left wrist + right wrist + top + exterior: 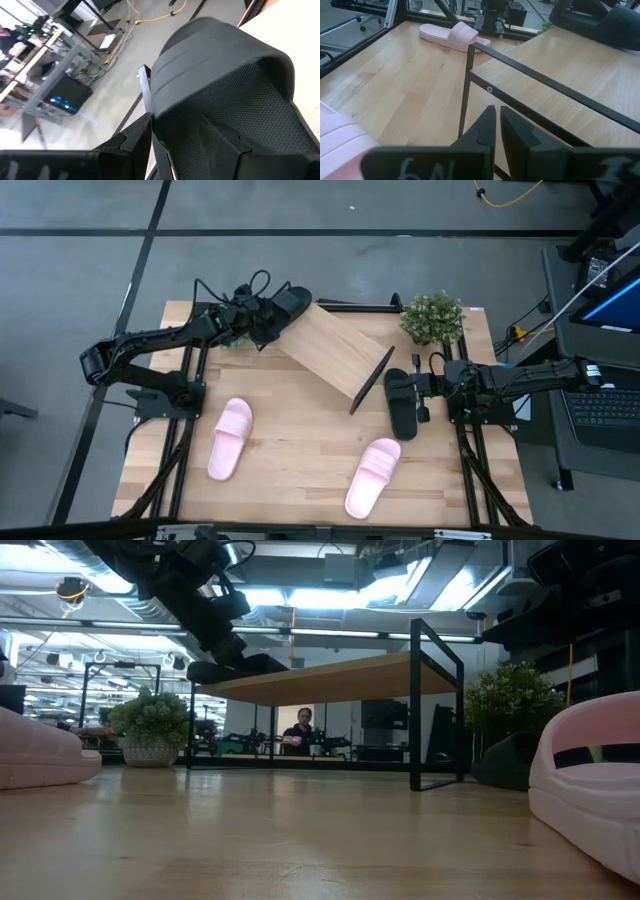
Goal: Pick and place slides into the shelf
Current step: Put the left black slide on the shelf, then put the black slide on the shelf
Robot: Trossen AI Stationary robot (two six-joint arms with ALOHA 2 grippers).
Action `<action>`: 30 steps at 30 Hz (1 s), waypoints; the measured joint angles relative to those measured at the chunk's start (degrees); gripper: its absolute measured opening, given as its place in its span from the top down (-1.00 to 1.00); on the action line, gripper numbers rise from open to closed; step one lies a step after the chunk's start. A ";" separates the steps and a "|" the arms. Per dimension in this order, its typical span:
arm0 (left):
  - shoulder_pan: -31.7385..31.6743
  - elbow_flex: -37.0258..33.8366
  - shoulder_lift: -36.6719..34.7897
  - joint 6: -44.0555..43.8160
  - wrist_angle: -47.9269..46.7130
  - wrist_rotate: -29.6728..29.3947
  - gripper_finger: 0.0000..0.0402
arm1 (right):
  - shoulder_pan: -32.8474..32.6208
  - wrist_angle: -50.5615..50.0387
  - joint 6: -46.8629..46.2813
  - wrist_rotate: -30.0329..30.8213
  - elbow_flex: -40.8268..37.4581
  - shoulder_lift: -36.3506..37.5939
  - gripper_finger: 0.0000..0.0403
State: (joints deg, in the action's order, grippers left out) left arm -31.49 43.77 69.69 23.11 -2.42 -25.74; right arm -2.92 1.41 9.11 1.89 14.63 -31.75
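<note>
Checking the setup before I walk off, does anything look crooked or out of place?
Yes. The shelf sits skewed diagonally across the tabletop instead of square to its edges. The pink slides lie scattered apart.

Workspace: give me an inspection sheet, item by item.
Surface: light-wood tabletop, mostly bare between the sandals.
Job's things: shelf sits skewed on the table; one black slide rests at its far-left corner, the other black slide lies beside its right end; left pink slide and right pink slide lie on the table.
Clutter: leafy plant at the far right; a second potted plant at the far left.
Grippers: left gripper is part open at the black slide; right gripper is shut, empty, facing the shelf frame.
Cables: black loops on the left arm; yellow cord on the floor.
Surroundings: laptop at right; a person sits far behind.
</note>
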 joint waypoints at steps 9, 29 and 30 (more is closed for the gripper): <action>2.36 0.00 0.00 1.49 0.03 -3.48 0.25 | 0.00 0.00 0.04 0.00 0.00 0.00 0.85; 4.18 0.00 0.00 1.60 0.29 -8.26 0.25 | 0.00 0.00 -0.01 -0.01 0.00 0.00 0.85; 4.17 0.00 0.00 1.57 0.29 -8.26 0.25 | 0.00 0.01 -0.01 0.00 0.00 0.00 0.85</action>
State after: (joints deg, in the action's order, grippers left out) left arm -27.33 43.77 69.69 24.69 -2.13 -34.00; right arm -2.92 1.42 9.10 1.89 14.63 -31.75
